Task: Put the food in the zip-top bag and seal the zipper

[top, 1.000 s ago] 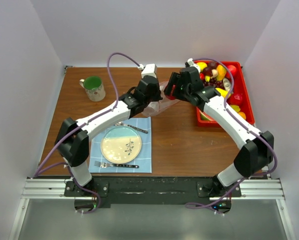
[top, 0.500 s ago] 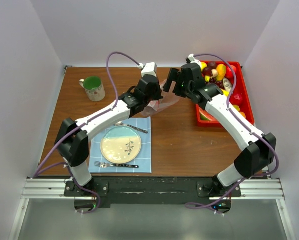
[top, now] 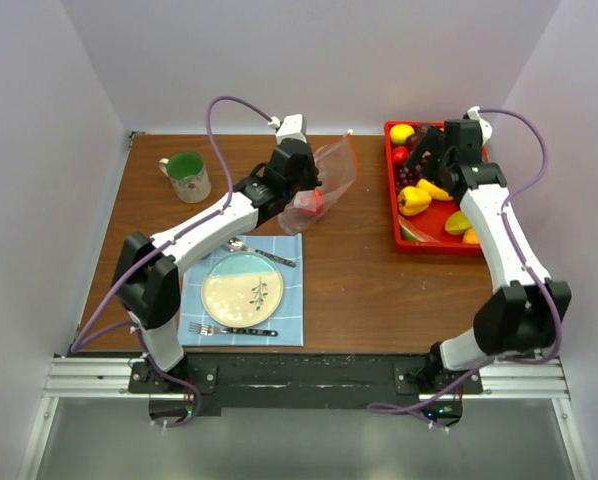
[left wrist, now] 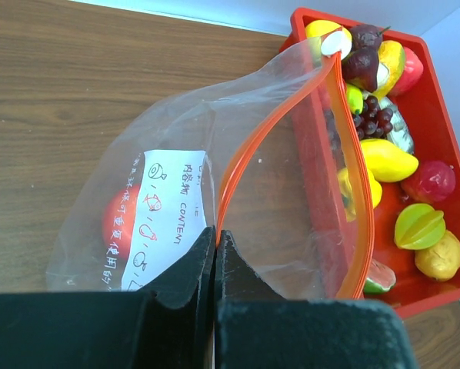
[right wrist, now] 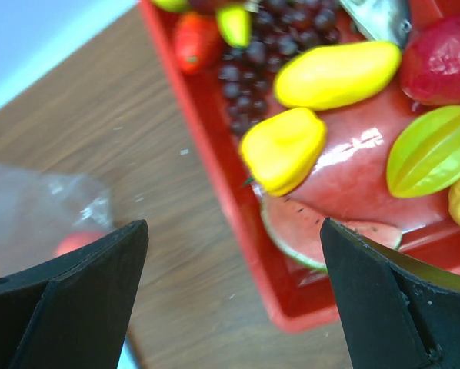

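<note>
- Top external: the left gripper (top: pixel 306 197) is clamped on the clear zip-top bag (top: pixel 331 168), which sits mouth-up on the wooden table (top: pixel 359 290) with one red piece (top: pixel 314 203) inside. The right gripper (top: pixel 428 151) hangs over the red tray (top: pixel 393 225), jaws spread wide and holding nothing. The rest of the food (top: pixel 415 200) lies in that tray. A plate (top: pixel 242 290) and a green mug (top: pixel 187 177) stand to the left.
- Left wrist: the fingers (left wrist: pixel 176 307) are pressed together on the bag's edge, right at the zipper (left wrist: pixel 238 154). The mouth gapes toward the tray. The red piece shows beside a white label (left wrist: pixel 165 215).
- Right wrist: both fingers (right wrist: pixel 68 307) stand far apart with nothing between them. Below lie a watermelon slice (right wrist: pixel 315 238), a yellow pepper (right wrist: pixel 284 150) and grapes (right wrist: pixel 253 69). The bag is a blur at left.
</note>
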Controlling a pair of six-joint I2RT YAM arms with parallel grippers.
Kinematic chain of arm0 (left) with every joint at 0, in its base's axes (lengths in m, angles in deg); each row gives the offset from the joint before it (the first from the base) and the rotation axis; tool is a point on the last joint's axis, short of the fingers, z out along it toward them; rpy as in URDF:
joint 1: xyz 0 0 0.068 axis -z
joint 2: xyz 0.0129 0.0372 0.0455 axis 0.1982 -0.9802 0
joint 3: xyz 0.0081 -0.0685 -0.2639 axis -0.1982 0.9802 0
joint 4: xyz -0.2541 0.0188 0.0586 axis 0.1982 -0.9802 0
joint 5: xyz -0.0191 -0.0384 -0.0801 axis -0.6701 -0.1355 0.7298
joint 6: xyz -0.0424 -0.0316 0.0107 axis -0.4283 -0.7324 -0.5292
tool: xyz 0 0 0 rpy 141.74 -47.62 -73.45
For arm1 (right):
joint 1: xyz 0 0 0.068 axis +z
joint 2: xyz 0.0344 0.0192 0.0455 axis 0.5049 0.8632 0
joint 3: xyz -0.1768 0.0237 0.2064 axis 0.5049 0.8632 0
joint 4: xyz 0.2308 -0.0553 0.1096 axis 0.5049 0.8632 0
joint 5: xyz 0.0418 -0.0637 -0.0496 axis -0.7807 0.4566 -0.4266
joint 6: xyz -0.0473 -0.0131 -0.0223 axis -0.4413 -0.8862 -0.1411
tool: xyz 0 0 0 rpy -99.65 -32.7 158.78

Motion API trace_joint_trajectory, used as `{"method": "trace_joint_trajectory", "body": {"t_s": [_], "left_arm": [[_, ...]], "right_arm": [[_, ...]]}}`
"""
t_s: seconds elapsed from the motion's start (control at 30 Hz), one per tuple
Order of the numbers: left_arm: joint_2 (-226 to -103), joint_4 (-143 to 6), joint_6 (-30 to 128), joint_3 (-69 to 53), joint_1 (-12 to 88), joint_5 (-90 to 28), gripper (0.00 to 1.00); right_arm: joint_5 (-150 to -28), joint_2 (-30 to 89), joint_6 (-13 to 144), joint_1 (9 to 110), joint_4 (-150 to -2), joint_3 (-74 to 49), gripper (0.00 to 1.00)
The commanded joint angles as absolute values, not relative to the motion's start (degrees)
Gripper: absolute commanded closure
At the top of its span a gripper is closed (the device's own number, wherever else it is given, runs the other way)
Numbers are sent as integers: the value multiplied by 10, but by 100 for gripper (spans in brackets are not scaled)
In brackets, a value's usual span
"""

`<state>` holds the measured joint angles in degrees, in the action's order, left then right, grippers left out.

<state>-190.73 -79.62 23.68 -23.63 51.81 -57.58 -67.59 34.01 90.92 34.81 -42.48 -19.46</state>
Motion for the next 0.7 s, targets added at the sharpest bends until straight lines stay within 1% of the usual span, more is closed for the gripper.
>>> {"method": "trace_joint_trajectory", "body": {"t_s": [0.0, 0.1, 0.27, 0.37, 0.53, 0.67], "left_arm": [[-1907, -788, 236, -264, 518, -569, 100], [-1907, -790, 238, -265, 517, -569, 100], [-1906, -790, 240, -262, 516, -569, 100], [-1906, -790, 242, -262, 516, -567, 100], [-1902, -793, 247, -262, 516, -572, 100], [-1899, -794, 249, -261, 515, -574, 100]], "right_arm": [[-694, 419, 923, 313, -446, -202, 1], [-699, 487, 946, 304, -444, -231, 1], [-666, 578, 1024, 288, -399, -259, 1], [-672, 591, 1061, 283, -417, -252, 1], [-687, 568, 1121, 267, -454, -204, 1], [-675, 569, 1120, 262, -462, -200, 1]]}}
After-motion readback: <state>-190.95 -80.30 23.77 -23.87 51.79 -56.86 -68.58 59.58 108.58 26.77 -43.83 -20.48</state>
